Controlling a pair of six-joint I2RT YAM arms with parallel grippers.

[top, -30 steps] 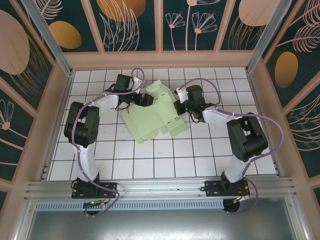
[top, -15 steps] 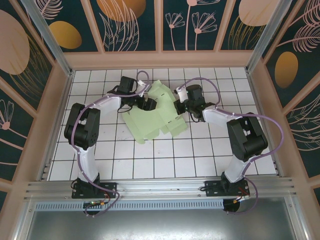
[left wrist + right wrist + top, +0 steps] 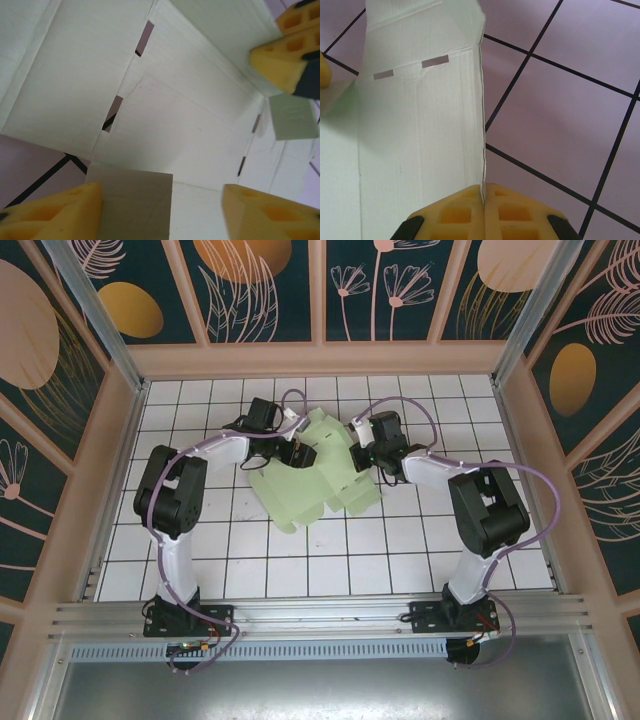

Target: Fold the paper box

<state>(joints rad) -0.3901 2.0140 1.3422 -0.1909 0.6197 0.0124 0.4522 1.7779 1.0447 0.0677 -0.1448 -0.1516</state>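
1. The paper box (image 3: 320,485) lies part-folded on the white tiled table (image 3: 250,560), toward its far middle, between the two hands. It is thin pale-green card, die-cut with tabs and notched edges.
2. The left hand (image 3: 298,452) sits over the card's far-left part. In its wrist view the yellow fingers (image 3: 60,212) stand apart, with a shaded flap rising between them just beside the left one.
3. The right hand (image 3: 358,445) is at the card's far-right edge. Its wrist view shows the pads (image 3: 465,212) pressed together, clamped on a panel's edge.
4. The wrist views best show a fine ribbed grain, score lines and small paired slots (image 3: 435,61). They also show square recesses in the pads.
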